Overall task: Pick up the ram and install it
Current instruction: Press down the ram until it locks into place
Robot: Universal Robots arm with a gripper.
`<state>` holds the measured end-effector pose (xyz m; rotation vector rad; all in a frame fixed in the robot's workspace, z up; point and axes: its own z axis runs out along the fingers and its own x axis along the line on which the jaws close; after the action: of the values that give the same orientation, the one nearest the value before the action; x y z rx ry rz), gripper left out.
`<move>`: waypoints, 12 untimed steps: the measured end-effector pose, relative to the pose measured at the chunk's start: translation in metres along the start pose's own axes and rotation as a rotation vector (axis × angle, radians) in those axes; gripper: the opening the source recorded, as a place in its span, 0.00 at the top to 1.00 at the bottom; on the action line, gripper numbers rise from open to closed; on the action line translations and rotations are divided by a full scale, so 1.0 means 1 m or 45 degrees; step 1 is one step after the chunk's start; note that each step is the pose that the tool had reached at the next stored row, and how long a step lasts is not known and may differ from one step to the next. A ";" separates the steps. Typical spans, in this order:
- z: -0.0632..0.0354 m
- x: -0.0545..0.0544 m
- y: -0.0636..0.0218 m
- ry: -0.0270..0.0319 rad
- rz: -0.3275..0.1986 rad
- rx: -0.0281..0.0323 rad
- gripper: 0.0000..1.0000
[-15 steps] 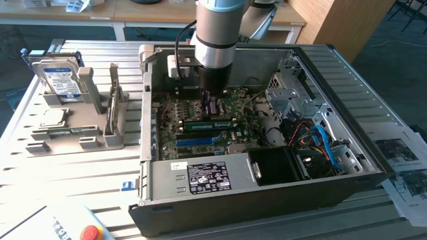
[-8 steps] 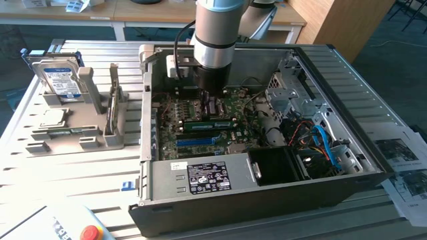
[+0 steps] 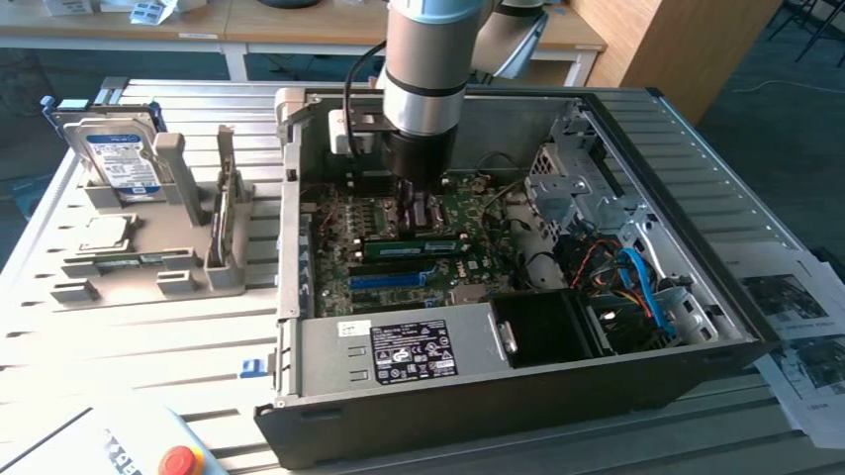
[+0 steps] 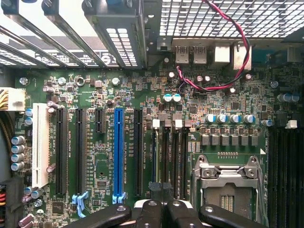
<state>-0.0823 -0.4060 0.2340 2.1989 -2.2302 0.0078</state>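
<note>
The ram [image 3: 396,243] is a narrow green strip standing on edge on the motherboard, inside the open computer case [image 3: 687,386]. It sits between the blue slot [image 3: 394,280] and the processor socket. My gripper [image 3: 420,220] reaches straight down onto the middle of the strip. In the wrist view the gripper [image 4: 161,209] is low over the black memory slots with white latches [image 4: 156,124]. Its black fingers [image 4: 147,211] are drawn close together. The strip lies edge-on under them and is mostly hidden.
A grey holder [image 3: 158,277] at the exterior view's left carries a silver hard drive [image 3: 122,158] and small parts. The power supply [image 3: 396,351], drive cage [image 3: 581,188] and blue cables [image 3: 647,287] crowd the case. A red-black wire [image 4: 223,80] loops over the board near the rear ports.
</note>
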 end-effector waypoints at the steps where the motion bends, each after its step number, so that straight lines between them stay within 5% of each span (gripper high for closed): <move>1: 0.0001 0.000 0.0001 0.0000 0.000 0.0000 0.90; 12: 0.0019 0.000 0.0005 0.0000 0.000 0.0000 0.90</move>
<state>-0.0828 -0.4060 0.2321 2.1989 -2.2301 0.0078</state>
